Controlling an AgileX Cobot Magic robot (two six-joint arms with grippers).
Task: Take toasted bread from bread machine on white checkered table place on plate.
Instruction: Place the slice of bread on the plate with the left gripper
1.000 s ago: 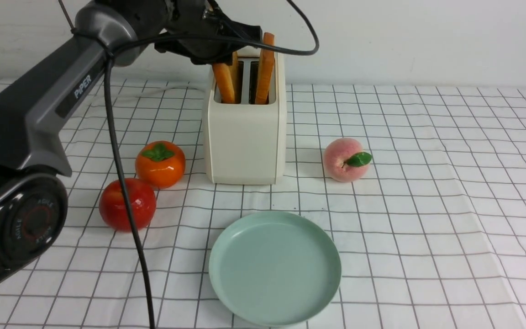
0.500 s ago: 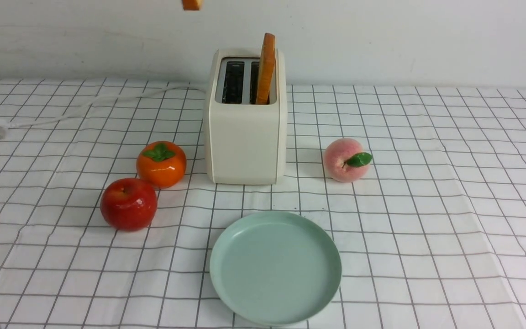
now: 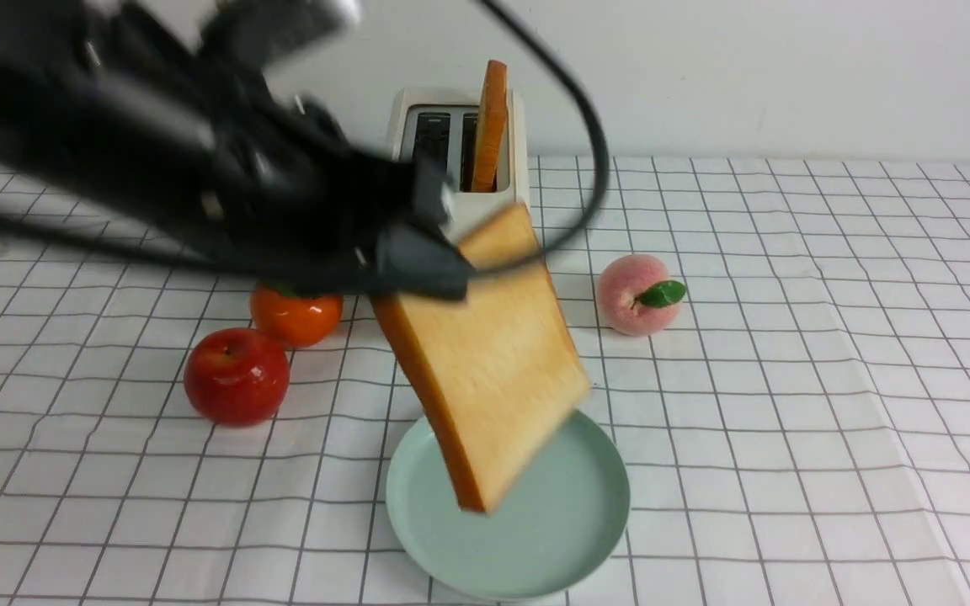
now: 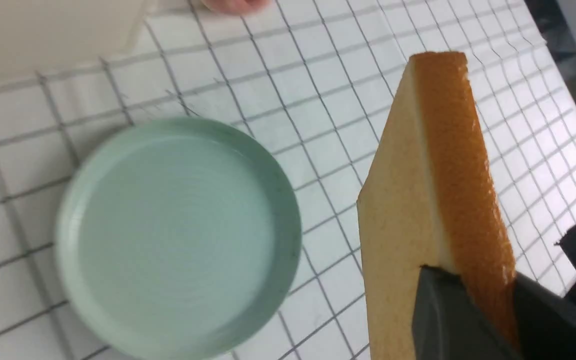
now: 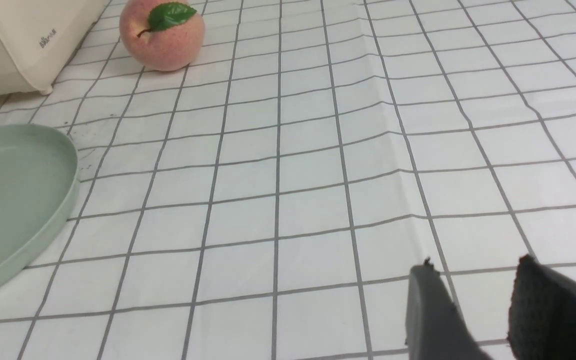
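Left arm (image 3: 157,151) reaches across the front view from the left, blurred. Its left gripper (image 3: 439,265) is clamped on one corner of the held slice (image 3: 493,353). In the left wrist view we see the dark fingers (image 4: 440,315) pressed on either side of the toast, one on the pale face and one past the brown crust edge.

The held slice hangs tilted in the air in front of the bread machine (image 3: 517,151). Its golden face is turned toward the camera and up, and its darker crust runs down the left side. In the front view its lowest corner overlaps the plate (image 3: 573,505). In the left wrist view slice and plate show apart, so we take it as not resting there.

The second slice (image 3: 492,126) stands upright in the right-hand slot of the bread machine, about half of it above the top. The left-hand slot shows dark.

The plate lies flat on the white checkered table (image 3: 788,379), near the front edge and in front of the bread machine.

A peach (image 3: 636,295) with a green leaf sits right of the bread machine. A red apple (image 3: 237,376) and an orange fruit (image 3: 295,318) sit to the left, the orange one partly behind the arm. A black cable (image 3: 590,143) loops past the bread machine.

Right gripper (image 5: 475,280) shows in its own wrist view, low over bare cloth and well right of the plate. Its fingers are apart, with only the cloth's grid between them.
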